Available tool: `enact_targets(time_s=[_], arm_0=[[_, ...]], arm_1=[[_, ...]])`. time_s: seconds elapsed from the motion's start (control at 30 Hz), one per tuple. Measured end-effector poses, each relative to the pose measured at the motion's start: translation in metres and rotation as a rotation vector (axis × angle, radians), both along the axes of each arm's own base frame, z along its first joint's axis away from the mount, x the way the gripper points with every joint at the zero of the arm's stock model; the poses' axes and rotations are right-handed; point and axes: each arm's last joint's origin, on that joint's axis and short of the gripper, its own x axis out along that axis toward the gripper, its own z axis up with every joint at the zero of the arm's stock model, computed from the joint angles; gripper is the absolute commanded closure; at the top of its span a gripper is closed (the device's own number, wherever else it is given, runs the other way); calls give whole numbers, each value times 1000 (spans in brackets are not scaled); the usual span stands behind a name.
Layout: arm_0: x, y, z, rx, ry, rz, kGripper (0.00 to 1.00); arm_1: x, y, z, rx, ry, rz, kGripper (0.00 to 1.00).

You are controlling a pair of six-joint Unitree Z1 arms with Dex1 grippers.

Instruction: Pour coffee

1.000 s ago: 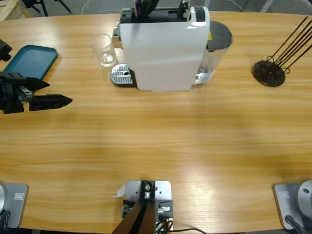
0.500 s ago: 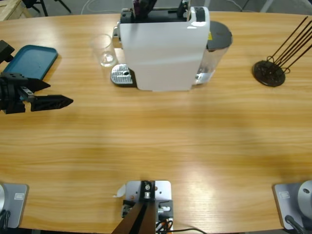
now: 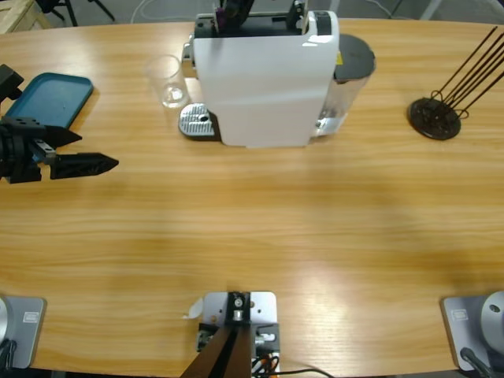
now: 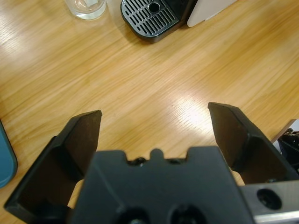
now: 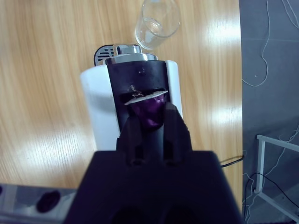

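The white coffee machine (image 3: 264,79) is a smooth, glossy block with a black top, standing at the far middle of the long wooden table (image 3: 260,228); a round perforated metal drip tray (image 3: 197,122) projects at its foot, and a dark-lidded clear water tank (image 3: 350,67) sits against its other side. Just beside the drip tray, apart from it, stands an upright clear glass cup (image 3: 167,81); in the right wrist view the cup (image 5: 156,23) shows no coffee that can be made out. The right gripper (image 5: 150,122) is above the machine's open top, its black jaws narrow and closed on a small purple capsule (image 5: 147,112) with a silver foil rim, held at the mouth of the black slot. The left gripper (image 3: 79,164) lies low over the table near the left edge, jaws spread wide with nothing between them; the left wrist view shows bare wood grain in the gap and the drip tray (image 4: 150,18) and cup (image 4: 86,7) well ahead. A teal tray (image 3: 49,98) with rounded corners lies near the left gripper, toward the far left edge. A black wire stand (image 3: 441,110) on a round base sits near the right edge. The wide front half of the table is glossy, light-streaked wood. Beyond the far edge, grey floor and loose cables show.
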Motion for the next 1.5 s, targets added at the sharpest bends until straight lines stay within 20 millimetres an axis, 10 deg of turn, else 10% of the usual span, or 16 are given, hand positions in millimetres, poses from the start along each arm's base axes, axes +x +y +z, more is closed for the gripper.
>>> enact_targets(time_s=[0.1, 0.5, 0.67, 1.07, 1.23, 1.5], arm_0=[[0, 0, 0, 0, -1, 0, 4], [1, -1, -1, 4, 5, 0, 4], [2, -1, -2, 7, 8, 0, 4], [2, -2, -2, 7, 8, 0, 4], [2, -2, -2, 6, 8, 0, 5], [2, -2, -2, 6, 7, 0, 9]], arm_1=[[-1, 0, 1, -6, 6, 2, 150], [-7, 3, 2, -17, 17, 15, 44], [-13, 2, 24, 29, -17, 12, 1000], [-73, -60, 121, 259, 20, -217, 1000], [-81, -96, 124, 323, 163, -296, 1000], [-92, -123, 94, 299, -467, -817, 1000]])
